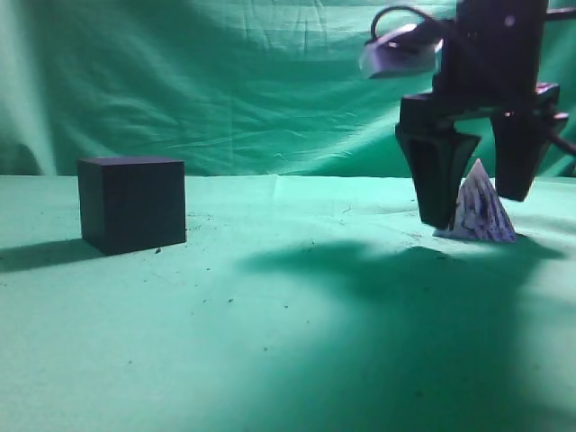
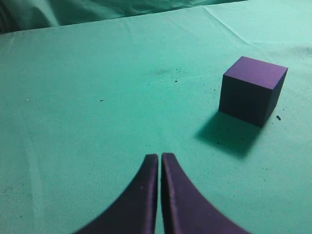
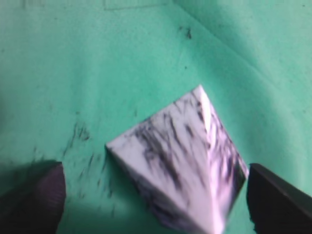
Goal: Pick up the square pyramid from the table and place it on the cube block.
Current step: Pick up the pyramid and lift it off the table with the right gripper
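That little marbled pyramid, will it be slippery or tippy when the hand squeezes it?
Probably tricky: the pyramid has sloped faces, so the right hand, open around it, could squeeze it downward and out. It looks rigid and likely light. Resting on its flat base on the cloth, it seems unlikely to roll.

Staged test setup, not a home or shop: green cloth spread over the table, rising as a creased backdrop; only sample blocks and robot hardware around
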Motion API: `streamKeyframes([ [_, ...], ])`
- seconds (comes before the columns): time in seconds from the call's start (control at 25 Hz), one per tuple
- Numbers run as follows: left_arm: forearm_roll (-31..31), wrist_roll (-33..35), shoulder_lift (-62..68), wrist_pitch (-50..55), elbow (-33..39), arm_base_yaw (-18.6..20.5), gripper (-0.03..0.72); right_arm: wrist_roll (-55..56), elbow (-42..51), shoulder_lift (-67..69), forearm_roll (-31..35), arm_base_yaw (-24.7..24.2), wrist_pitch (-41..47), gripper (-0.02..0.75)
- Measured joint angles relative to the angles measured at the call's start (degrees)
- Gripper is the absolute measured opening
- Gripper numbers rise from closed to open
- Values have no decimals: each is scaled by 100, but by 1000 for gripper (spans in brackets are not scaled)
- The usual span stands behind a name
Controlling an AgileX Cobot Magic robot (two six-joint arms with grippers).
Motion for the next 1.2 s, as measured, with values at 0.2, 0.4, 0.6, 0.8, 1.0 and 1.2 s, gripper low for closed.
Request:
streamKeyframes([
  [0.2, 0, 0, 0, 0, 0, 0, 0, 0, -26, 71, 0, 0, -86, 644],
  [0.4, 0, 0, 0, 0, 0, 0, 0, 0, -86, 139, -14, 24, -39, 433],
  [0.6, 0, 0, 0, 0, 0, 0, 0, -23, -120, 129, -130, 24, 130, 369],
  [0.8, 0, 0, 0, 0, 0, 0, 0, -13, -264, 129, -160, 35, 293, 369],
  [1.0, 0, 0, 0, 0, 0, 0, 0, -73, -858, 66, -97, 14, 607, 369],
  [1.2, -9, 0, 0, 0, 0, 0, 0, -108, -1790, -292, 633, 66, 1180, 348],
])
